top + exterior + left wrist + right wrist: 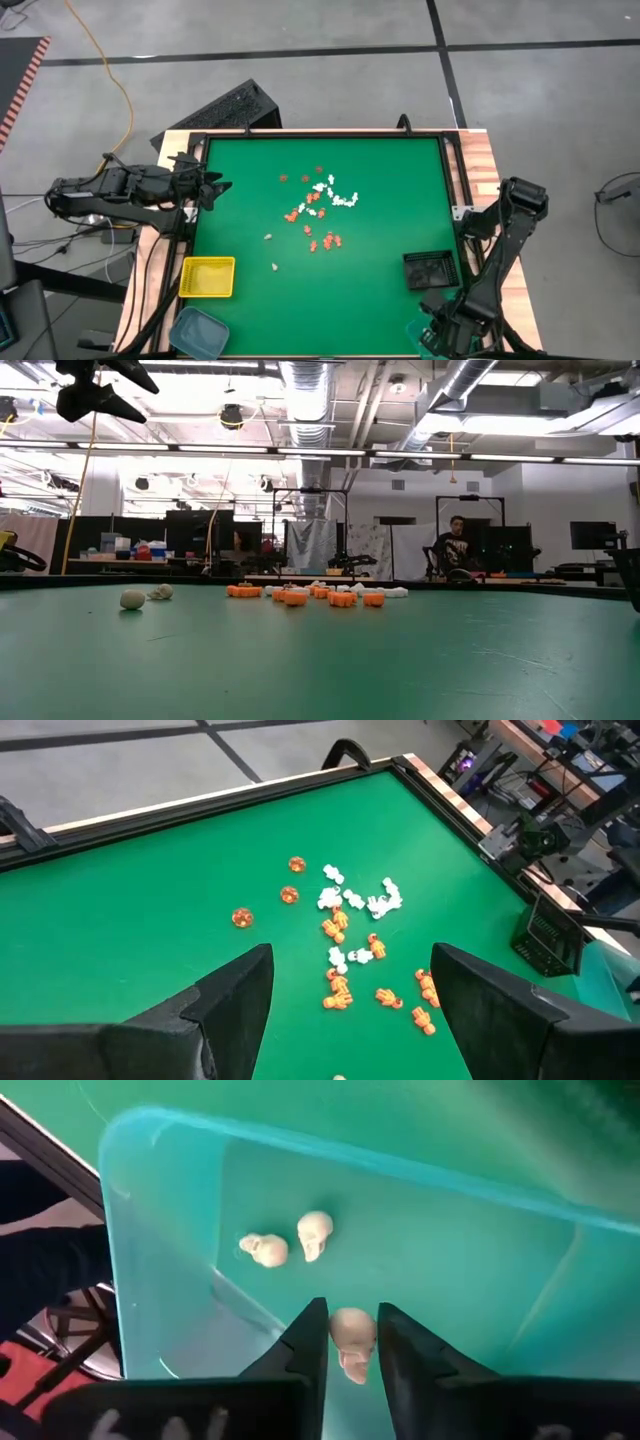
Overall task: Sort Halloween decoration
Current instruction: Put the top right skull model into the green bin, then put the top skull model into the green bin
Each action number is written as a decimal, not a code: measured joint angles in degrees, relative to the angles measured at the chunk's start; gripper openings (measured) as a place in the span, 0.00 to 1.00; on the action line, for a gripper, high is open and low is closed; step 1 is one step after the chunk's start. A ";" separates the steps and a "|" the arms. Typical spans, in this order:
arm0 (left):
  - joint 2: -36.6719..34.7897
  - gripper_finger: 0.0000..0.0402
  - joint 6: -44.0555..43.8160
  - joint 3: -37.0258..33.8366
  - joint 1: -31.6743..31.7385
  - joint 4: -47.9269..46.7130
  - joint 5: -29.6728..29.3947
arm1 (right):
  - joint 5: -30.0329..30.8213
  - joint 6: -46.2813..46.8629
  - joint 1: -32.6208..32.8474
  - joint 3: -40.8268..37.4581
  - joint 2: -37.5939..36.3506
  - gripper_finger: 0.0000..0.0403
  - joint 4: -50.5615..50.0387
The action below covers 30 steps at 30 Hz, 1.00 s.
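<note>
Overhead, table-level, two wrist views

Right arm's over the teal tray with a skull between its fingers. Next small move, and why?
Probably finish opening the right gripper so the skull drops. It already hangs over the teal tray, where two skulls lie, and the fingers look barely parted around it. The left gripper waits open by the table's left edge.

Grey concrete floor [300, 30] crossed by dark tape lines [330, 50], with an orange cable [105, 60] trailing over it. Overhead, silver ventilation ducts [310, 385] and bright ceiling lights [500, 425]. Farther back, dark equipment racks [200, 535] and a seated person [455, 545].
</note>
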 joint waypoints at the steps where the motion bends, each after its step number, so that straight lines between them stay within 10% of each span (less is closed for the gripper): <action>1: 0.01 0.65 0.01 0.00 0.00 0.00 0.00 | -0.38 0.00 0.00 0.00 0.00 0.26 0.16; 15: 0.01 0.65 0.45 0.00 0.00 -0.02 0.07 | -0.58 -12.70 -7.44 3.84 -3.00 0.45 -1.24; 30: 0.02 0.65 3.30 0.00 0.00 -0.04 0.11 | 4.21 -65.05 -44.00 7.48 -2.11 0.35 5.12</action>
